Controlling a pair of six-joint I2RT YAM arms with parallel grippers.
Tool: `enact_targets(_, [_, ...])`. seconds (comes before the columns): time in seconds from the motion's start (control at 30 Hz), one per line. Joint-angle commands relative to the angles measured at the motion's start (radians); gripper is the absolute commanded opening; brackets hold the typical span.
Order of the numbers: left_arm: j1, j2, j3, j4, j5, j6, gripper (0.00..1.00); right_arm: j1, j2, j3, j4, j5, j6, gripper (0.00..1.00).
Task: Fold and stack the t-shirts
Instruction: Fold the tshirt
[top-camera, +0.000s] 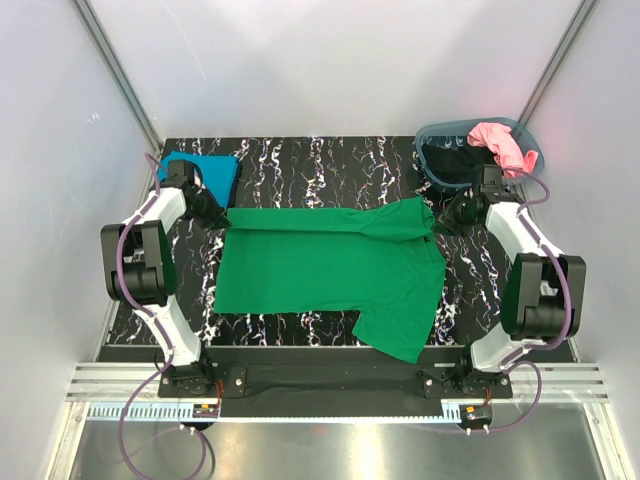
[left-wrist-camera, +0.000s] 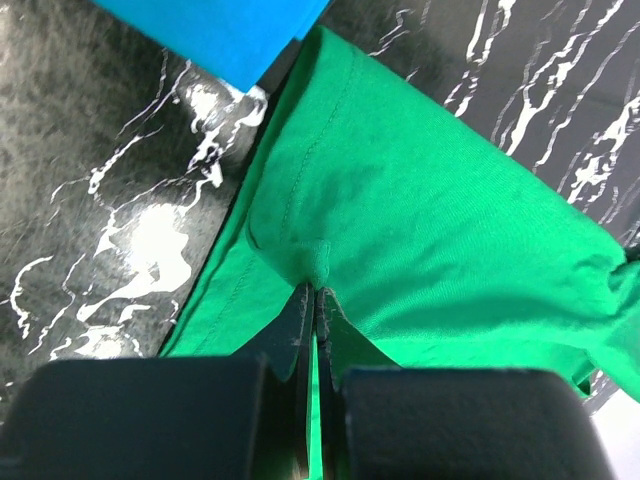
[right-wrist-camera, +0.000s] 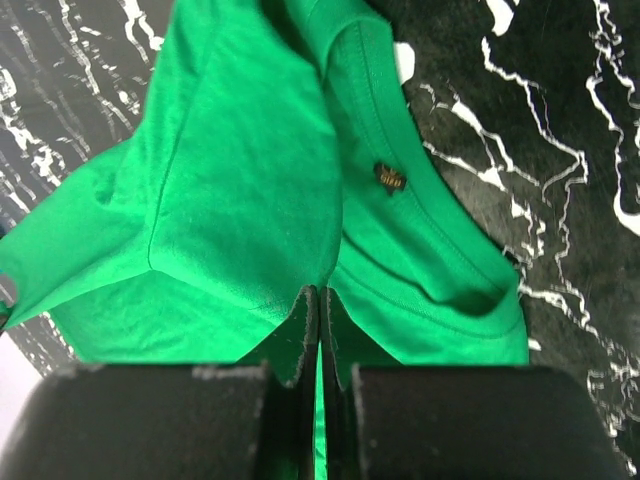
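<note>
A bright green t-shirt (top-camera: 330, 270) lies spread across the black marbled table, its far strip folded over. My left gripper (top-camera: 217, 213) is shut on the shirt's far left corner; the left wrist view shows the green cloth (left-wrist-camera: 420, 200) pinched between the closed jaws (left-wrist-camera: 318, 290). My right gripper (top-camera: 440, 222) is shut on the far right edge beside the collar (right-wrist-camera: 430, 270), the jaws (right-wrist-camera: 320, 292) closed on green cloth. A folded teal blue t-shirt (top-camera: 205, 168) lies at the far left. A pink t-shirt (top-camera: 500, 142) and a black one (top-camera: 455, 162) sit in the basket.
The grey-blue oval basket (top-camera: 432, 135) stands at the far right corner, just behind my right arm. The folded teal shirt's corner (left-wrist-camera: 215, 30) lies close beside the green shirt's left corner. White walls enclose the table on three sides.
</note>
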Motion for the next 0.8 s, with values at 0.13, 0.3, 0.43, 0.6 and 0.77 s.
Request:
enact_targets(0.13, [0.003, -0.036, -0.007, -0.016, -0.042, 0.018, 0.0, -0.002, -0.12, -0.05, -0.048, -0.039, 0.008, 0.0])
enact_targets(0.3, [0.002, -0.027, -0.001, -0.02, -0.053, 0.018, 0.0, -0.001, -0.188, -0.156, -0.038, -0.064, 0.039, 0.0])
enact_targets(0.43, [0.003, -0.016, 0.007, -0.027, -0.066, 0.018, 0.0, -0.001, -0.206, -0.22, 0.012, -0.136, 0.068, 0.0])
enact_targets(0.6, [0.002, -0.013, -0.001, -0.027, -0.074, 0.01, 0.0, -0.001, -0.22, -0.277, 0.029, -0.154, 0.08, 0.0])
enact_targets(0.77, [0.0, -0.012, -0.035, -0.019, -0.074, 0.0, 0.0, -0.001, -0.242, -0.326, 0.052, -0.16, 0.109, 0.0])
